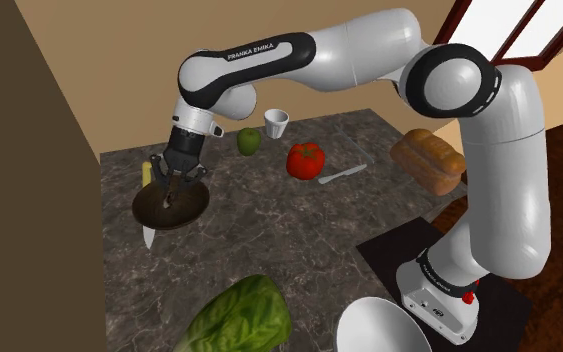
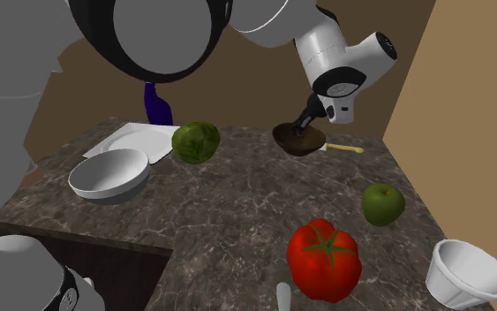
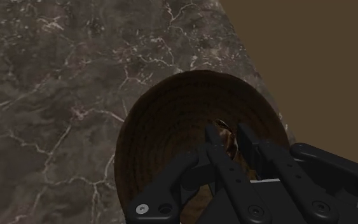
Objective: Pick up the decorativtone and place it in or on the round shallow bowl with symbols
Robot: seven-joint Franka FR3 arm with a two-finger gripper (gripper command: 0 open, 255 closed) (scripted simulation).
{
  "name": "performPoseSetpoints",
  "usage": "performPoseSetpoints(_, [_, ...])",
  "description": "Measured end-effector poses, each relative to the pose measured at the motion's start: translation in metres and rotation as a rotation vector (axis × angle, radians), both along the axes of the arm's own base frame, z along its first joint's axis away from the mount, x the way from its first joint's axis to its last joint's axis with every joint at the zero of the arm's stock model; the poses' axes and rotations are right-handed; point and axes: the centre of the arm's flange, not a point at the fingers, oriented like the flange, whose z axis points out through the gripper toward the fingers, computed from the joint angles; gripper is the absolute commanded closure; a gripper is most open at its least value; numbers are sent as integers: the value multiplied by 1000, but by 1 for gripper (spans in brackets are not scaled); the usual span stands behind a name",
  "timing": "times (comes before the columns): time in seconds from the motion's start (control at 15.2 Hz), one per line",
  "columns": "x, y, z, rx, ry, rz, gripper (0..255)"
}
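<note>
The black pincer (image 3: 227, 130) hangs low over the dark brown, round shallow bowl with a ribbed inside (image 3: 165, 127). The bowl stands on the dark marbled table (image 1: 299, 240), close to the edge along the brown wall. The fingers are nearly together and clasp a small brownish decorative stone (image 3: 228, 144) just above the bowl's inside. I judge that the picking up is done. What is left is opening the fingers and drawing away.

On the dark marbled counter (image 1: 269, 235), a red tomato (image 1: 306, 159) sits between a green apple (image 1: 248, 141) and a bread loaf (image 1: 427, 158). A white cup (image 1: 276, 123) stands farther back. Lettuce (image 1: 239, 315) and a white bowl (image 1: 384, 328) sit at the near edge.
</note>
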Motion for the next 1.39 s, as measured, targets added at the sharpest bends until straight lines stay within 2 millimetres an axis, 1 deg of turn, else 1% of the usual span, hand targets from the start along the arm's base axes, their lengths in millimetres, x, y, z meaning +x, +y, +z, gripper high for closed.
performPoseSetpoints(0.86, [0, 0, 68, 0, 0, 0, 255])
performPoseSetpoints(0.99, [0, 1, 77, 0, 0, 0, 255])
performPoseSetpoints(1.12, [4, 6, 92, 1, 0, 0, 255])
performPoseSetpoints(1.25, [7, 8, 91, 0, 0, 0, 255])
performPoseSetpoints(1.39, [8, 8, 83, 0, 0, 0, 255])
